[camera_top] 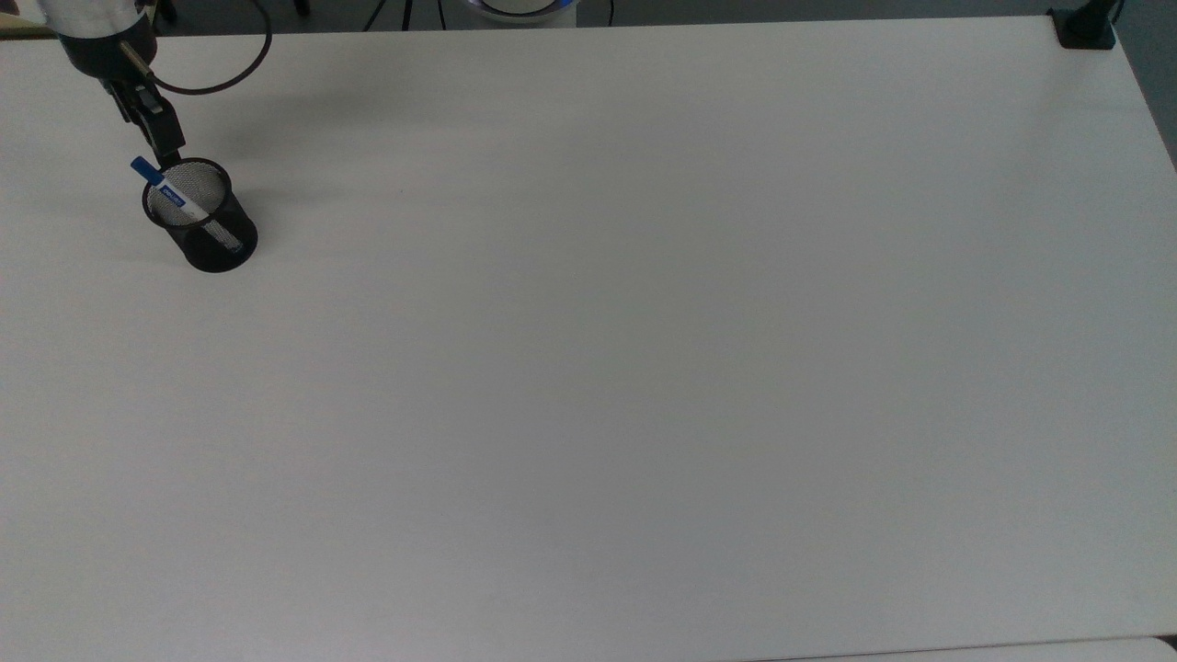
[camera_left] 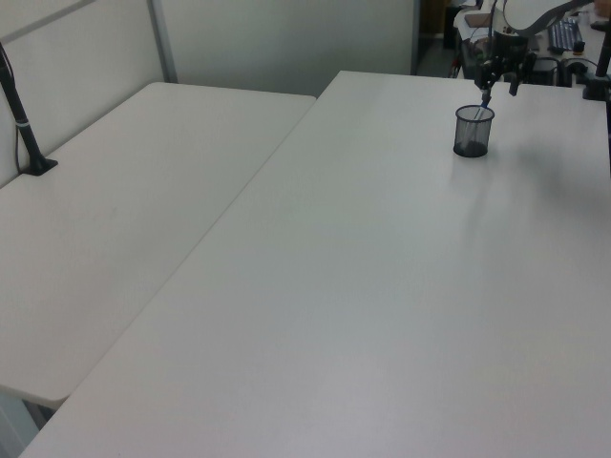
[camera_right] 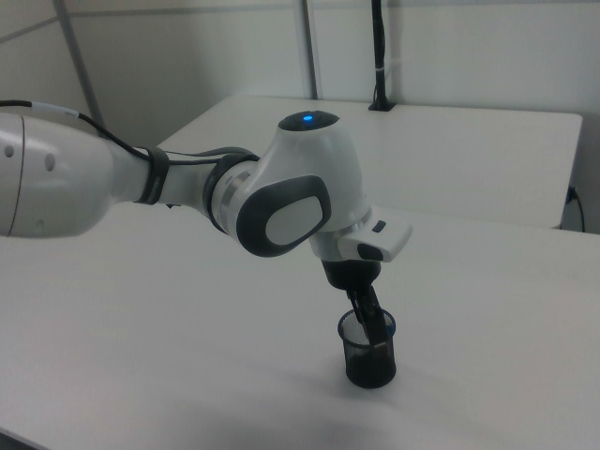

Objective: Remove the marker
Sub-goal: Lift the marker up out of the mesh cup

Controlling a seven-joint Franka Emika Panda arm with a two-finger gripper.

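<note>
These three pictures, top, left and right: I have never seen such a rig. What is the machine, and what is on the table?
It is one white robot arm with two fingers at its tip, the gripper. Three fixed cameras watch it: one from above, two from the sides. On the white table stands a black mesh cup. A slim white marker with a blue cap leans inside it, cap end over the rim. The gripper hangs just above the cup, near the cap; nothing shows it holding the marker.

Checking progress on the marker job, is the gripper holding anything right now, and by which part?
Cannot be told. The gripper sits at the cup's rim beside the marker's blue cap; contact is unclear.
</note>
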